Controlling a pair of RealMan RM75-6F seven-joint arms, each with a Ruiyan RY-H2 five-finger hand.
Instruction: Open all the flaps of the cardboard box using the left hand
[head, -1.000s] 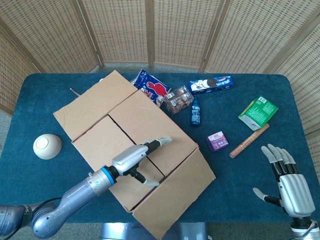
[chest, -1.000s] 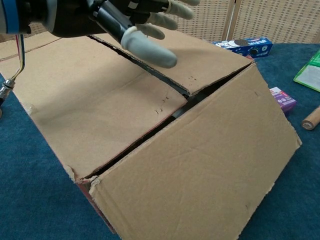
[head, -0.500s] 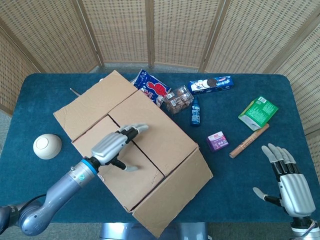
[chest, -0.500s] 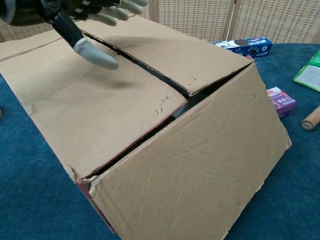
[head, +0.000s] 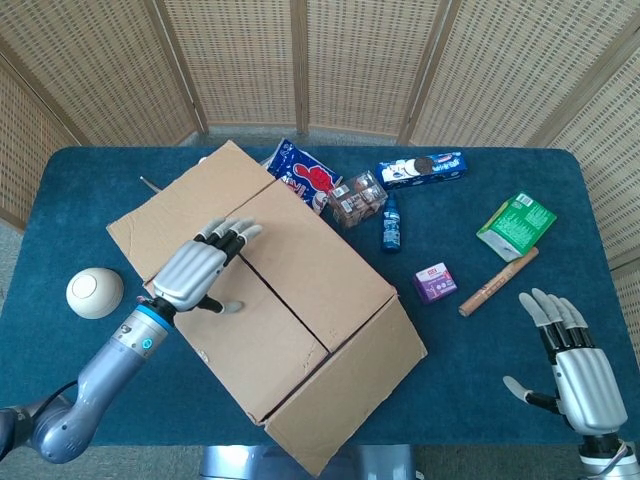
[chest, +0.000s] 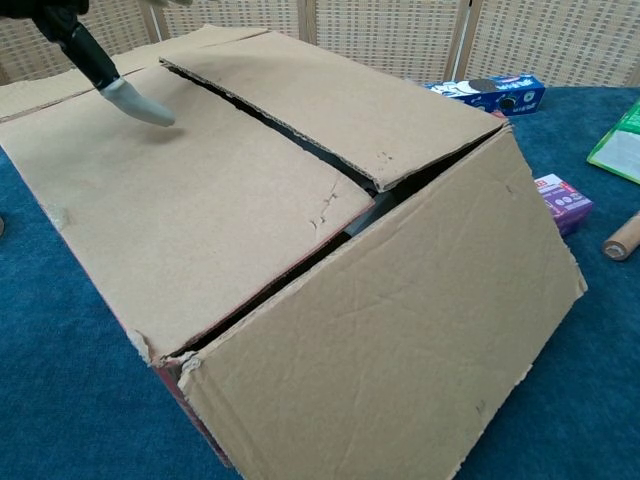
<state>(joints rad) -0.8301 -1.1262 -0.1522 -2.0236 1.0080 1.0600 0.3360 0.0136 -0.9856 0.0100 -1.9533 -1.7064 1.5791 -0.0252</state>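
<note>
Brown cardboard box (head: 270, 300) being shown angled on the table, partly opened.
Two long top flaps are being kept folded shut, meeting at a dark seam; the end flaps at the near-right and far-left ends are being seen folded outward.

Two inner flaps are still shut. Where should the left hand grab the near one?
Probably at the near flap's free edge along the centre seam, where a dark gap shows. Bring the left hand from above, hook fingertips under that edge, and lift back toward the robot.
</note>
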